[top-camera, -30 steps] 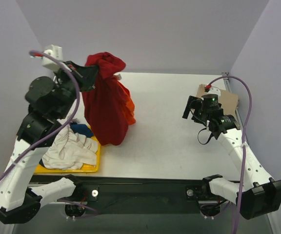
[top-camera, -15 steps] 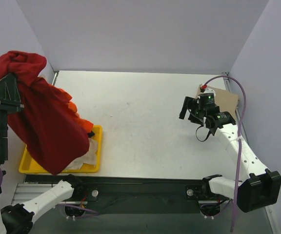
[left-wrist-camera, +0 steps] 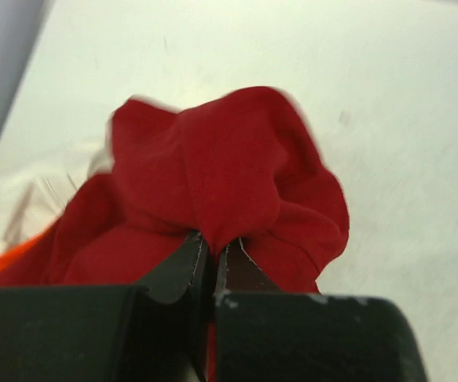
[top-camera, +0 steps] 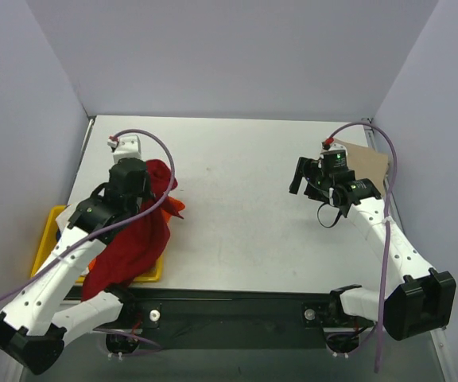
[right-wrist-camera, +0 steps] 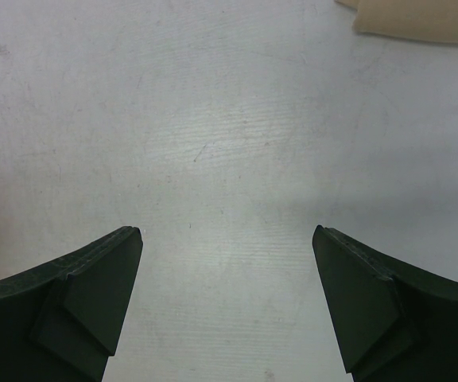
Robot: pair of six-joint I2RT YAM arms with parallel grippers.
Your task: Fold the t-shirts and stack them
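**Dark red t-shirt pinched in a bunch: spread it before any fold**

Our left claw is closed tight on a gathered knot of the dark red t-shirt, with the jaws all but meeting and cloth ballooning out just ahead of them. From that pinch the shirt trails back across the right part of the yellow tray toward the near edge of the table. It is crumpled, and we can make out no hem or sleeve. An orange shirt pokes out from under it beside the claw, and a white shirt lies behind it on the tray side. Our right claw hangs wide open over bare table with nothing in it. The tan shirt lies just beyond it at the far right.

We judge the step in hand to be getting the red shirt out onto open table and flat. We would draw it toward the middle in a low, steady pull, so the tail slides off the tray instead of dragging the orange shirt along. The right claw should then come across and take a second edge well apart from the first pinch, ideally a shoulder or hem corner. With two holds we can tension the cloth and lay it smooth. A single bunched grip will only fold in wrinkles.
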